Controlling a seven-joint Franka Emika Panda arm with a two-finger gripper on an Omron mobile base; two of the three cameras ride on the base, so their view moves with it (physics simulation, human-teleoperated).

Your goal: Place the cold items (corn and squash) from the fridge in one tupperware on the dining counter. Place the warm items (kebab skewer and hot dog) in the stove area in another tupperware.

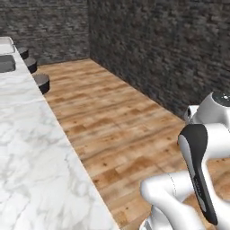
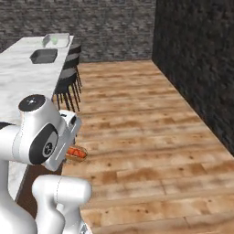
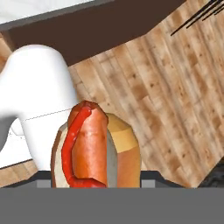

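Observation:
The hot dog (image 3: 89,148), a red-orange sausage in a tan bun, sits close up at the bottom centre of the hand view, between the jaws. In the right base view my gripper (image 2: 74,152) is shut on the hot dog (image 2: 77,153) and holds it above the wooden floor, beside the dining counter's brown base. The dining counter (image 2: 20,84) is a long marbled slab at the left, also along the left of the left base view (image 1: 31,148). At its far end stand a clear tupperware (image 2: 56,40) with something green inside and a dark grey tupperware (image 2: 44,56).
Black stools (image 2: 68,77) line the counter's side, also seen from the left base view (image 1: 41,82). Dark stone walls (image 2: 196,59) close the room at the back and right. Wooden floor (image 2: 146,132) stretches between counter and wall.

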